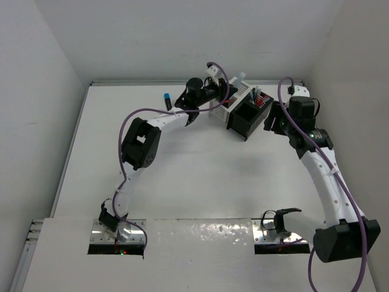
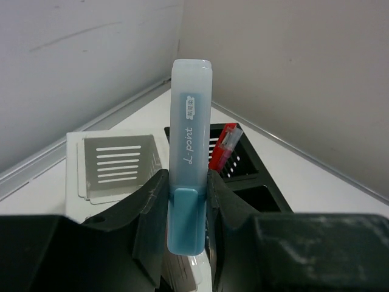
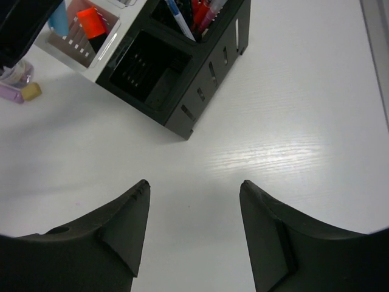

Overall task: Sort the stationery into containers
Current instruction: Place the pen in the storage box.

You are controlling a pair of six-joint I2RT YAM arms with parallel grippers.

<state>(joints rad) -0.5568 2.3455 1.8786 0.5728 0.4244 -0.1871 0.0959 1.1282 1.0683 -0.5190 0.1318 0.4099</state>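
**Item in hand.** Pale blue translucent highlighter [image 2: 190, 152], stubby, printed label on its body. It stands upright, cap end down, in the left hand [image 2: 186, 177], whose two fingers are closed on its lower part. It is raised above the containers at the far side of the tabletop [image 1: 200, 176].

**Receiving containers.** White slotted box [image 2: 115, 161] and black slotted box [image 2: 246, 167], joined side by side. The white one already holds an orange highlighter [image 3: 92, 19]. The black one holds a red pen [image 2: 222, 146] and other thin pens in its far compartment; its near compartment looks empty.

**Other hand.** Right hand [image 3: 194, 184], fingers spread apart with nothing between them, hovering high over bare tabletop just beside the black box.

**Loose items.** Small tan eraser [image 3: 31, 91] lies on the tabletop beside the white box. A short dark item with a blue end [image 1: 167, 97] lies well apart to the left.

**Handling note.**
- The white box looks the likely place, as a highlighter is already in it.
- Centre the highlighter over that opening, clear of the shared wall.
- Keep it vertical and lower until the cap is inside the rim before loosening the fingers. Dropped from this height, it could bounce out or tip into the pens.
- Withdraw straight up.
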